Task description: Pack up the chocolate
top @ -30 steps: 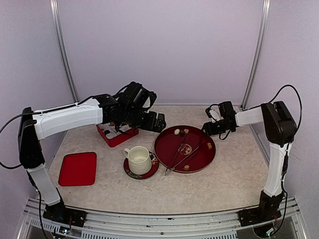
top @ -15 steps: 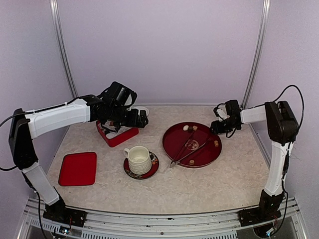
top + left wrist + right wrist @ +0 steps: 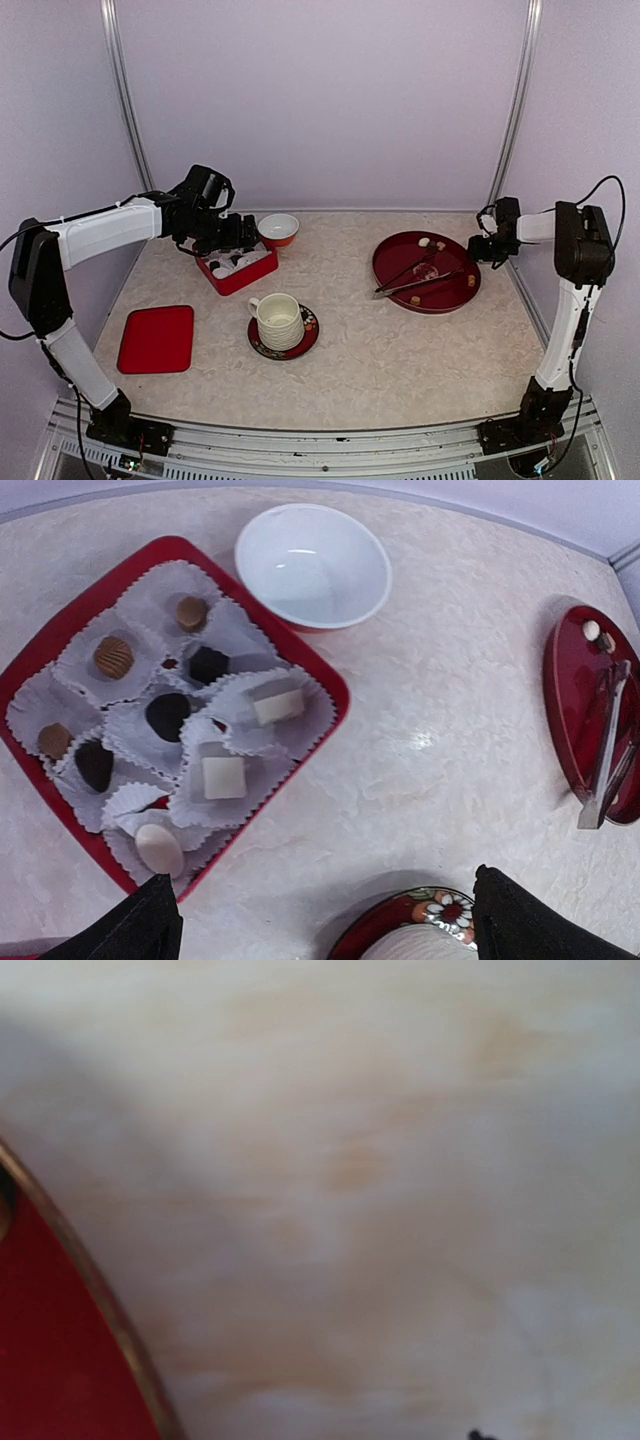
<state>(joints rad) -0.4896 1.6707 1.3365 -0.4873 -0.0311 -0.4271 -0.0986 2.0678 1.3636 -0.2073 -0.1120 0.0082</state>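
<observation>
My left gripper is wide open, with the fingers spread way out to either side. It's hovering over the near right side of the red square box, which sits at the far left of the counter.

The box is lined with white paper cups, and that's where most of the chocolates are. I count nine:
- two white cubes
- a white oval one at the near corner
- a dark cube
- two dark rounded ones
- three tan or brown ones, one of them ribbed

Just past the box's far right side is a small bowl, white inside and red outside. Nearer to me, around the middle of the counter, a cream ribbed cup stands on a flowery red saucer. A flat red lid lies at the near left.

Over at the far right is the round red tray, with metal tongs lying across it. A few loose pieces sit on it: a white and a tan one by the far rim, and tan ones at the right and near edges.

My right gripper is right at the tray's far right edge. That wrist view is just a blur of counter and tray rim, so I honestly can't tell if it's open or closed.
</observation>
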